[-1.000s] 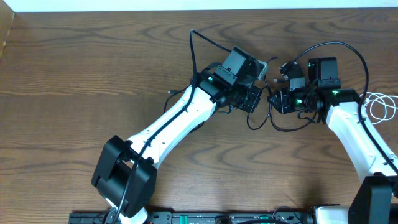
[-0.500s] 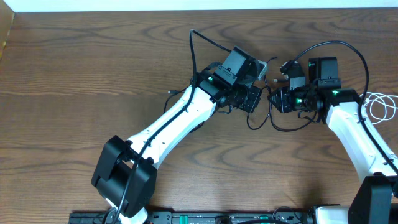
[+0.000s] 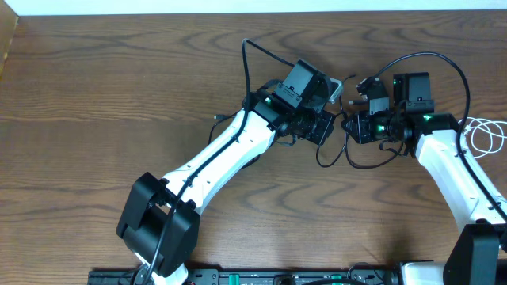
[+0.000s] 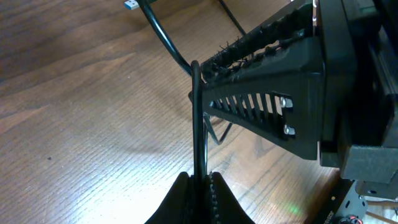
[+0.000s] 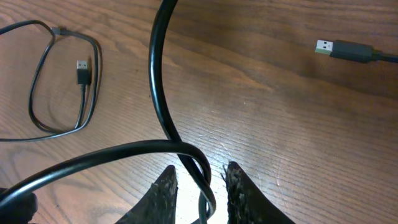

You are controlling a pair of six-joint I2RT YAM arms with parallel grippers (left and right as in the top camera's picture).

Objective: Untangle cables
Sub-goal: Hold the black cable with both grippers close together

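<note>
My left gripper (image 3: 323, 127) (image 4: 200, 178) is shut on the black cable (image 4: 198, 124), which runs straight up from its fingertips. Just to its right, my right gripper (image 3: 349, 127) (image 5: 200, 182) is open. The same black cable (image 5: 158, 93) crosses in a loop between the right gripper's fingers (image 5: 165, 188), with a gap on the left side. On the table the black cable (image 3: 364, 165) hangs in slack loops below both grippers. The white cable (image 3: 485, 134) lies coiled at the far right edge, apart from the black one.
A thin black loop (image 5: 62, 81) with a small plug (image 5: 81, 70) lies left of the right gripper, and a silver-tipped USB plug (image 5: 324, 46) lies at the upper right. The right gripper's body (image 4: 273, 106) fills the right side of the left wrist view. Thick arm wires (image 3: 428, 57) arch above.
The slack loop of black cable under the left gripper has shifted a little. Both arms stay where they were.
</note>
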